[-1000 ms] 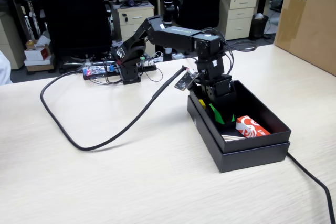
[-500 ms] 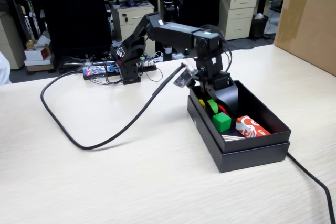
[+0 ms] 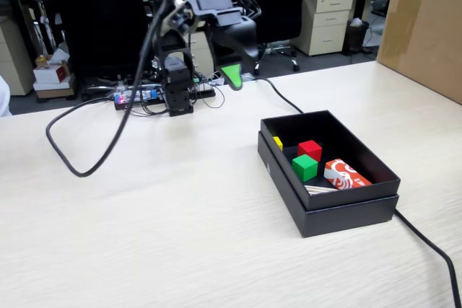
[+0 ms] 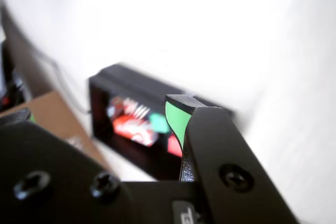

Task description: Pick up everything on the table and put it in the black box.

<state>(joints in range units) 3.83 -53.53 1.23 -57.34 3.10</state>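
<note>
Office desks, drawer units and a dark chair (image 3: pixel 101 12) fill the background behind the pale table (image 3: pixel 180 236). At about four o'clock on the table sits the black box (image 3: pixel 346 210), with a brown carton (image 3: pixel 426 27) off at two o'clock. Inside the box the green cube (image 3: pixel 304 167) lies near the middle, the red cube (image 3: pixel 310 150) just behind it at twelve, a yellow cube (image 3: pixel 278 142) at ten by the wall, and a red-and-white pack (image 3: pixel 345 174) at three. The gripper (image 3: pixel 232 70) hangs high above the table near twelve o'clock, well apart from the box, jaws spread and holding nothing, one green-lined finger (image 4: pixel 176 119) showing in the wrist view. A thick cable (image 3: pixel 79 167) loops across the table at nine.
</note>
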